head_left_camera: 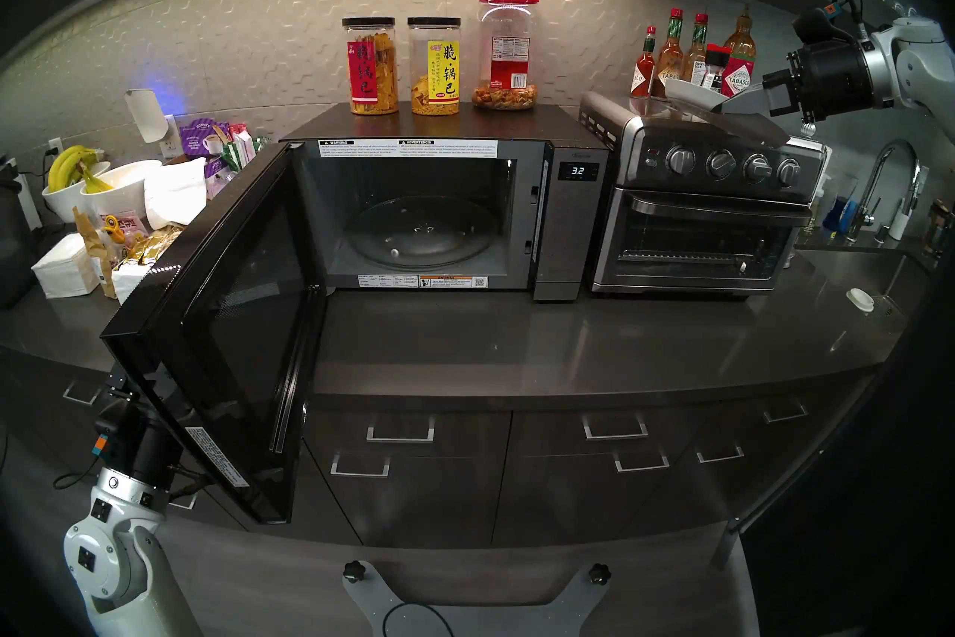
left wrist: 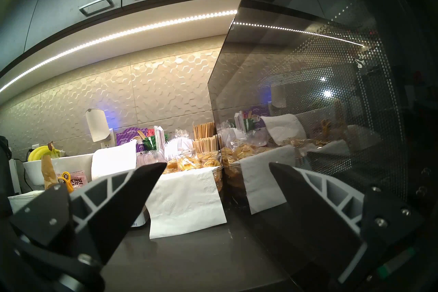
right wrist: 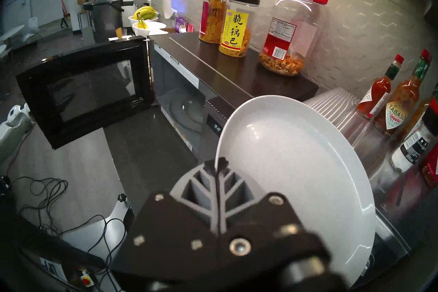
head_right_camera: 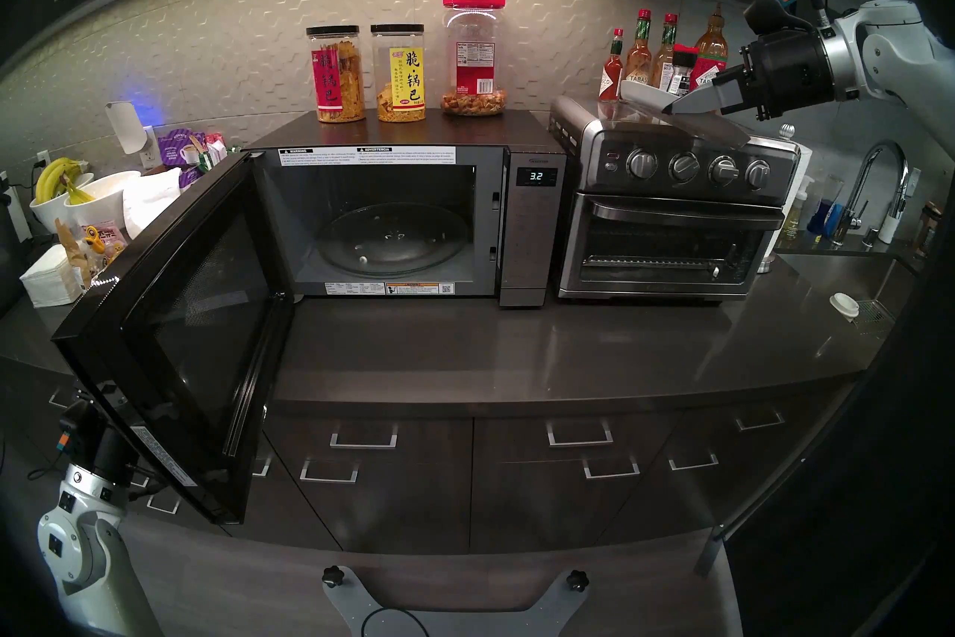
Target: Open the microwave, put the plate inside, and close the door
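Note:
The microwave (head_left_camera: 573, 227) stands with its door (head_left_camera: 232, 326) swung wide out to the left. Its cavity holds only the glass turntable (head_left_camera: 418, 232). The white plate (head_left_camera: 690, 95) (right wrist: 296, 166) hangs tilted just over the top of the toaster oven (head_left_camera: 708, 227), to the microwave's right. My right gripper (head_left_camera: 723, 106) (right wrist: 219, 162) is shut on the plate's rim. Whether the plate still touches the oven top is unclear. My left gripper (left wrist: 218, 166) is open and empty, low behind the door's outer glass (left wrist: 308, 94); in the head views the door hides it.
Three snack jars (head_left_camera: 434, 67) stand on the microwave's top. Sauce bottles (head_left_camera: 672, 51) stand on the back of the toaster oven's top, by the wall. Bowls with bananas (head_left_camera: 103, 186), napkins and snack packs crowd the counter at the left. A sink with a faucet (head_left_camera: 889, 186) is at the far right.

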You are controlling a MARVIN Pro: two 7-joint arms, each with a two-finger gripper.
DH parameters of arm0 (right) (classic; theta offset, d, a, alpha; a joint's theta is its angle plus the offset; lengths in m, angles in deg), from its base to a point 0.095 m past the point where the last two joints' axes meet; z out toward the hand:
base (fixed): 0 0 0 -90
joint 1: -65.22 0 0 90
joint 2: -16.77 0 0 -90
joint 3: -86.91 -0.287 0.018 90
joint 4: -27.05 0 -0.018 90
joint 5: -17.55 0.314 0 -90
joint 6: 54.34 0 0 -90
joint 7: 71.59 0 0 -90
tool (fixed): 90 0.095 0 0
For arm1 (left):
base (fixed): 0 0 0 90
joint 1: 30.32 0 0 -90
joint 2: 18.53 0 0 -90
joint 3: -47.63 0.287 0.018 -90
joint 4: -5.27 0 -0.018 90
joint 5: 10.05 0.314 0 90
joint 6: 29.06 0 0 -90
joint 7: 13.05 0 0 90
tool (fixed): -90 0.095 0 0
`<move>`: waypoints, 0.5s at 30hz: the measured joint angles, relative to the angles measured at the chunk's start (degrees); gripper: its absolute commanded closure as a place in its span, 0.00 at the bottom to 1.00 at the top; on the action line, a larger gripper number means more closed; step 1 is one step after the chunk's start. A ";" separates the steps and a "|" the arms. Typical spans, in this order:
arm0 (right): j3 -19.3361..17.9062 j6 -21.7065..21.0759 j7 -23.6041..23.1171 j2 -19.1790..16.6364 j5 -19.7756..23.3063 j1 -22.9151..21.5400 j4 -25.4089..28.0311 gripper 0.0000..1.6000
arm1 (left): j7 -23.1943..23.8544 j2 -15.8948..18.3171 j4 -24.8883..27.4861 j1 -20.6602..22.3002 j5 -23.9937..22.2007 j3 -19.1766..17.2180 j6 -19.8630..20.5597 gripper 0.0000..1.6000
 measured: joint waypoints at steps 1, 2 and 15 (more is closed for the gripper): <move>0.00 -0.22 -0.39 -0.55 -0.40 -0.42 0.60 1.00 | 0.00 0.00 0.00 0.00 0.00 0.00 0.00 0.00; 0.00 -0.51 -0.84 -1.24 -0.91 -0.94 1.31 1.00 | 0.00 0.00 0.00 0.00 0.00 0.00 0.00 0.00; -0.30 -4.34 -5.05 -8.39 -5.55 -6.35 8.61 1.00 | 0.00 0.00 0.00 0.00 0.00 0.00 0.00 0.00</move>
